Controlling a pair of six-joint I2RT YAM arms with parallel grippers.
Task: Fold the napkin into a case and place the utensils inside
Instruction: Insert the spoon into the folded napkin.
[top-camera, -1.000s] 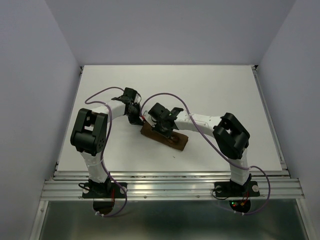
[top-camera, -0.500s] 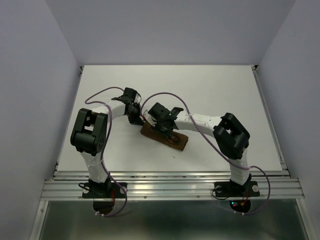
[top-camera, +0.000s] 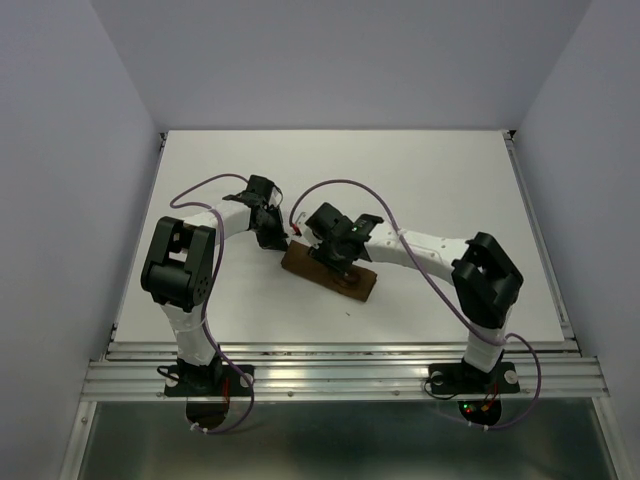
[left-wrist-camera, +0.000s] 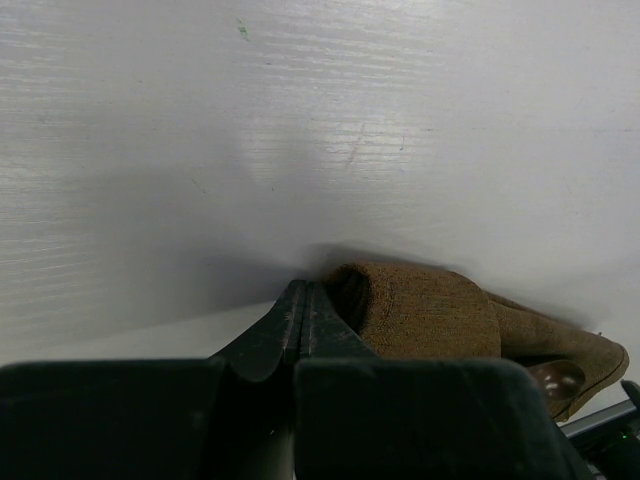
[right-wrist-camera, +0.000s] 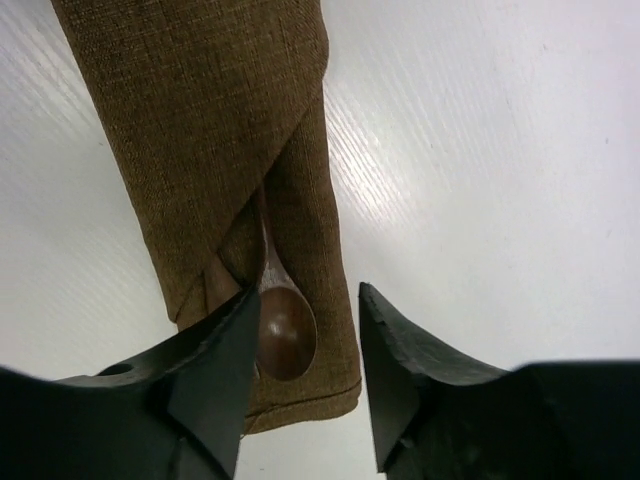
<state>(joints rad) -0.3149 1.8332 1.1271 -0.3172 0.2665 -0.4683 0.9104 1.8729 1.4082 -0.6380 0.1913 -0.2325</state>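
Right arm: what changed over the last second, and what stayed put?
The right gripper has opened; its jaws now stand apart above the spoon, whose bowl lies free in the open end of the case. The right arm's elbow swung outward to the right. Unchanged: the case lies where it was, and the left gripper is shut at its left end.
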